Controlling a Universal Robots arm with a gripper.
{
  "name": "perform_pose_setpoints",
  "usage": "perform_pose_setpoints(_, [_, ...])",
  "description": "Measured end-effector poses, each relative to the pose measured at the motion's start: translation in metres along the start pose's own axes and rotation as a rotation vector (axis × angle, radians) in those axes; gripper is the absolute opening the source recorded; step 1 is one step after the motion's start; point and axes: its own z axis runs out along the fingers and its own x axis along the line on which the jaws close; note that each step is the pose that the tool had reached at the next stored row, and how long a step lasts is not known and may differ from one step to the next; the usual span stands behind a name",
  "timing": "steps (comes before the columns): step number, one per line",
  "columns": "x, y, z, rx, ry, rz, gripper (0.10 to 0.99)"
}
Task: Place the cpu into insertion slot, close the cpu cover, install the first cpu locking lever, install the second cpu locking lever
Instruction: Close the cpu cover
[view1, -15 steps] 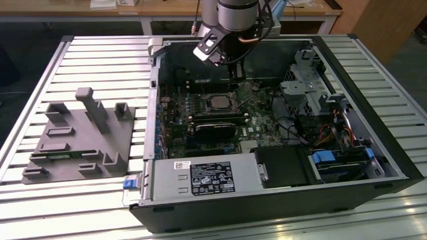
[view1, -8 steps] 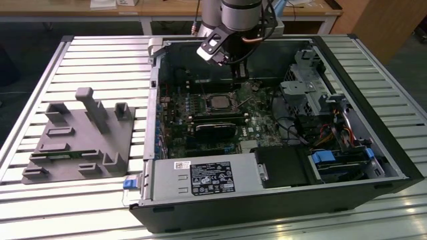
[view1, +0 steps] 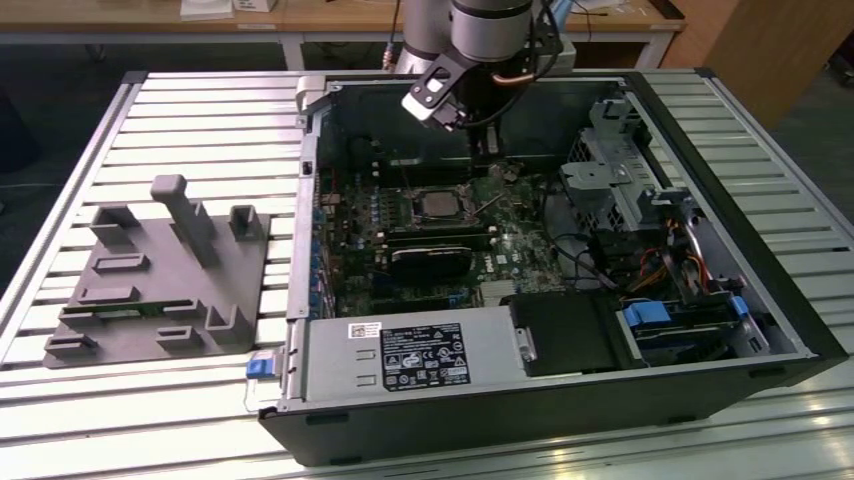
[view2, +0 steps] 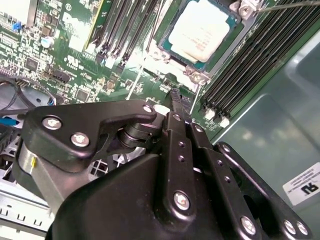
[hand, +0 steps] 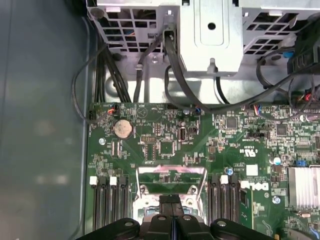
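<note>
1. Over the open computer case (view1: 787, 335), which lies on a slatted metal table (view1: 200, 120), the arm (view1: 489, 25) comes down from the upper edge of the exterior view and reaches steeply into the case.
2. Its wrist is tipped a little, so the gripper (view1: 486, 156) points down at the green motherboard (view1: 514, 262). It hangs close above the board, apart from it.
3. In both wrist views the gripper's two black fingers (hand: 165, 201) lie pressed together with only a thin seam between them, and nothing is held.
4. The fingertip (view2: 175, 94) sits just beside the insertion slot (view2: 197, 76), at the edge nearest the gripper, touching neither socket nor chip.
5. The cpu (view2: 200, 29) lies flat in the slot, and its pale metal face and green border are fully exposed.
6. The cpu cover (hand: 171, 170) is not down on the chip. In the first wrist view it appears as a silvery frame raised off the socket, with board showing through its cut-out middle.
7. A thin wire lever (view2: 285, 6) runs past the far corner of the socket. I cannot tell whether it is latched.
8. Long black memory slots (view2: 240, 75) run along both sides of the socket.
9. A grey fixture plate (view1: 160, 270) rests on the table on the exterior view's left, well apart from the case.
</note>
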Motion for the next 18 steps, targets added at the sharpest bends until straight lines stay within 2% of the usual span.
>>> perform_pose_setpoints(6, [0.0004,0.0068,0.0006,0.0,-0.0001,0.0,0.106])
perform_pose_setpoints(18, [0.0027,0.0294,0.0027,0.0,0.0,0.0,0.106])
